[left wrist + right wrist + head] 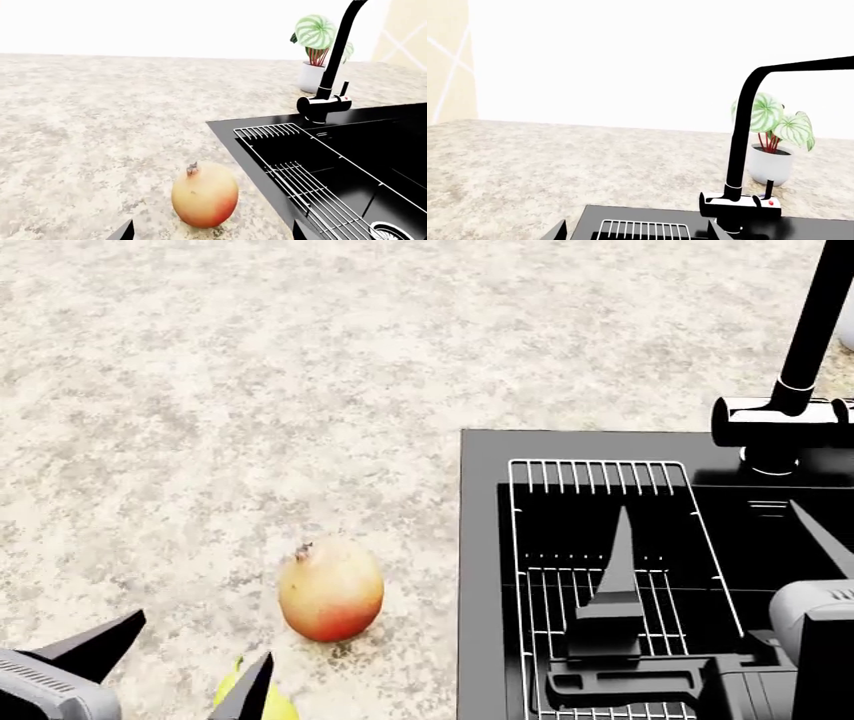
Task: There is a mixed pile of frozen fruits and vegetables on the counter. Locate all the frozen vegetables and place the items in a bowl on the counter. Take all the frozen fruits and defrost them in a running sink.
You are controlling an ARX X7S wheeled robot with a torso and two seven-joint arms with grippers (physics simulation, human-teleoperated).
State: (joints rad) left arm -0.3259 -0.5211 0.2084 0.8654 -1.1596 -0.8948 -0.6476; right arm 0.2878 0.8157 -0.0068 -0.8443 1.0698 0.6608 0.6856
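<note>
While the round fruit (205, 195) sits free on the counter (87, 130) at lower centre of the left wrist view, nub tilted toward the upper left, a clumsy approach could roll it; fingertips barely show.

Head view: left gripper (190, 660) spread wide at lower left, pear (256, 702) between its fingers; right gripper (727, 580) spread over the sink (483, 570).

Right wrist view: faucet (740, 165) ahead, no fruit.

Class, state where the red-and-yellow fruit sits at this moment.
In the head view, the red-and-yellow fruit rests on the counter, left of the sink, just beyond the open left gripper.
</note>
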